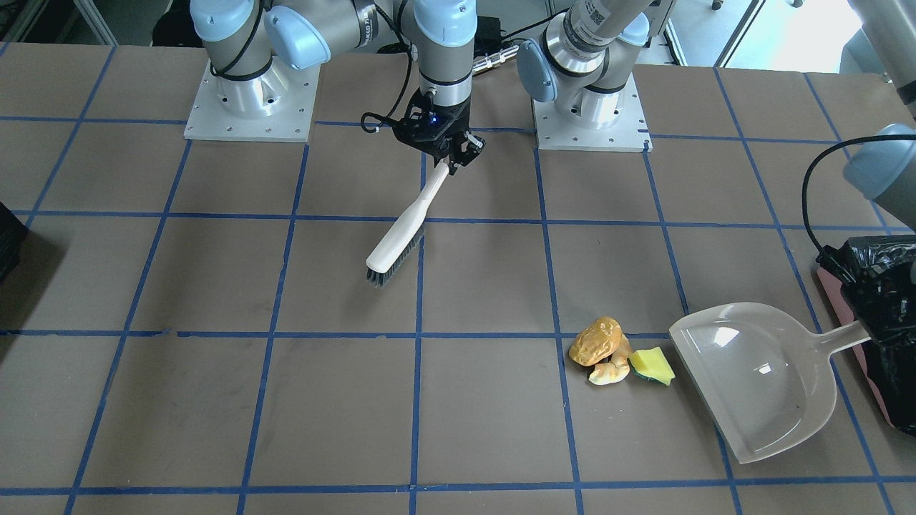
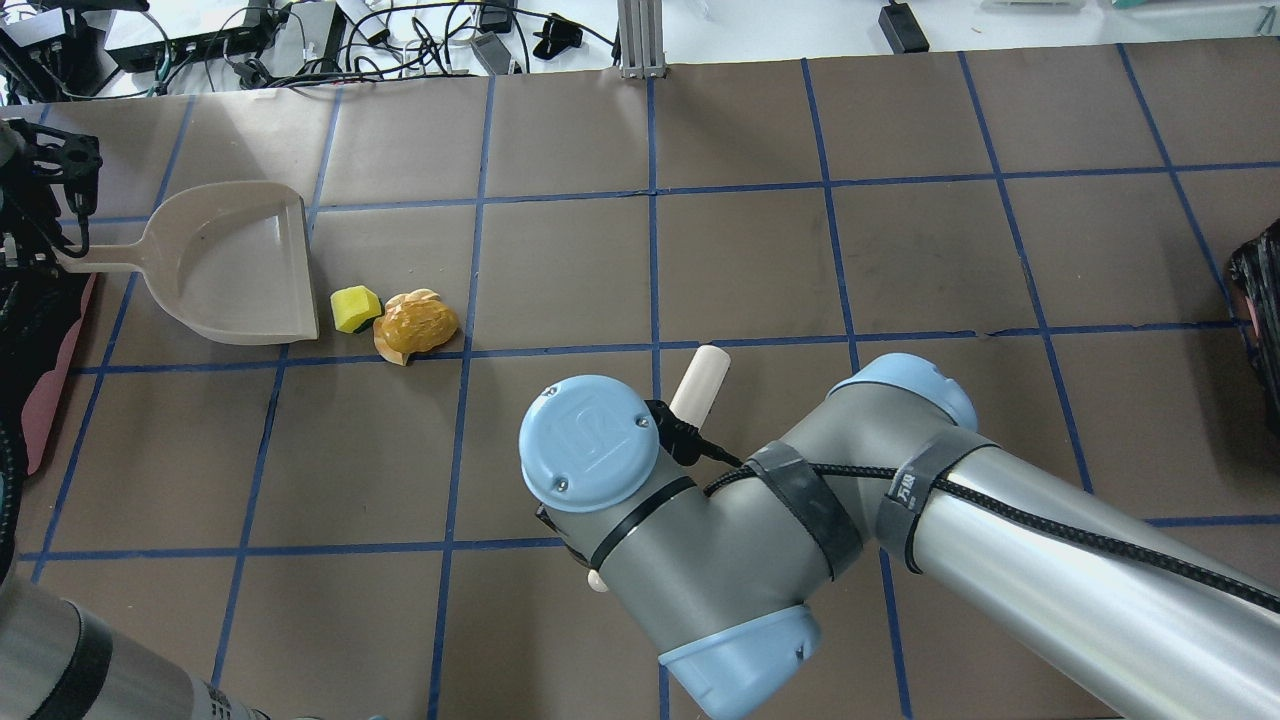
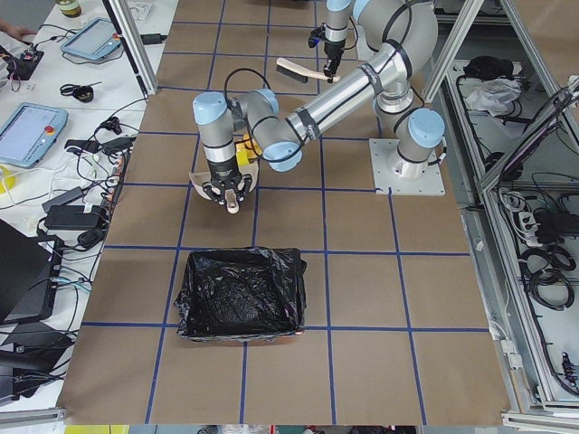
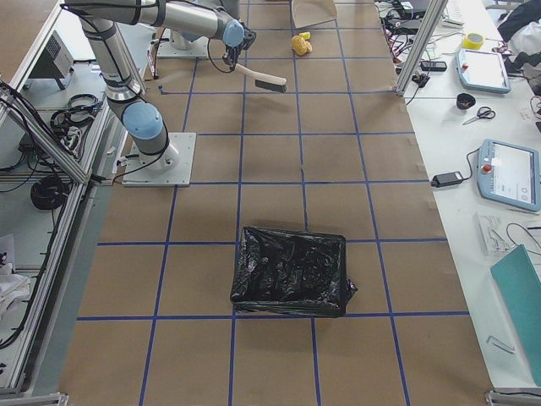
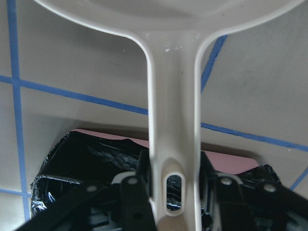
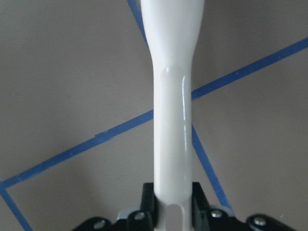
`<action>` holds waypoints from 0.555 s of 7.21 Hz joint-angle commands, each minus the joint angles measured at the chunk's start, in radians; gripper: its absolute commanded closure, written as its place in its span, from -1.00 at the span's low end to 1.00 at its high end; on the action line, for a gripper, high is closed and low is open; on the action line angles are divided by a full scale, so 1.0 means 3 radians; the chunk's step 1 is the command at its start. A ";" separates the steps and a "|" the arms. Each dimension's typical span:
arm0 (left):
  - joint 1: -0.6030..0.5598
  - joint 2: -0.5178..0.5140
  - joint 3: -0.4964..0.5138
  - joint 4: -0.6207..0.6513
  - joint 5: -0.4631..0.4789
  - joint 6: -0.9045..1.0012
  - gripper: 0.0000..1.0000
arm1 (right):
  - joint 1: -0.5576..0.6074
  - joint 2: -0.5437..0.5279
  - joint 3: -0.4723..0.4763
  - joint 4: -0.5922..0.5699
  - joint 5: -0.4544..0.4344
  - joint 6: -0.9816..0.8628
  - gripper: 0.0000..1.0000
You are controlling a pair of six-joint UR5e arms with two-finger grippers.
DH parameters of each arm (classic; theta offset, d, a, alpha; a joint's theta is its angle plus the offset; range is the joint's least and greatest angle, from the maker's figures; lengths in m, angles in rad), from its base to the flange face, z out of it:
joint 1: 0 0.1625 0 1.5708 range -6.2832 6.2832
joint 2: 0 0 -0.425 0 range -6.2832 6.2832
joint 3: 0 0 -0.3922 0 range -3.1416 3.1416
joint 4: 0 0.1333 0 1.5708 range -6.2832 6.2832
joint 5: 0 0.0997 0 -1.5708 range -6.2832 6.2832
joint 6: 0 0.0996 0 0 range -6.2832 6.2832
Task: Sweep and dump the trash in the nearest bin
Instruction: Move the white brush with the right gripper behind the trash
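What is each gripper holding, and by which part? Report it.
Left gripper holds the dustpan by the end of its handle. Right gripper holds the brush by the end of its handle.

Trash heap (image 1: 605, 350) near apparently pink-sided bin (image 1: 887, 286)

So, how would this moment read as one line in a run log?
left pincer: shut on dustpan | right pincer: shut on brush | trash: beside dustpan mouth, unswept

Trash (image 1: 601, 347) lies just beside the dustpan (image 1: 758, 372), bin (image 1: 887, 322) behind its handle.
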 commanded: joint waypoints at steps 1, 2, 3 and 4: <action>0.0037 -0.0152 -0.0019 0.0329 -0.0208 0.0710 1.00 | 0.0232 0.0435 -0.0562 0.0142 -0.0066 0.0760 1.00; 0.0037 -0.0239 -0.0024 0.0436 -0.0407 0.1129 1.00 | 0.0303 0.0705 -0.1021 0.0478 -0.0066 0.1031 1.00; 0.0037 -0.0300 -0.0024 0.0437 -0.0419 0.1199 1.00 | 0.0375 0.1032 -0.1476 0.0749 -0.0066 0.1353 1.00; 0.0037 -0.0361 -0.0024 0.0437 -0.0429 0.1205 1.00 | 0.0426 0.1319 -0.1891 0.1020 -0.0041 0.1609 1.00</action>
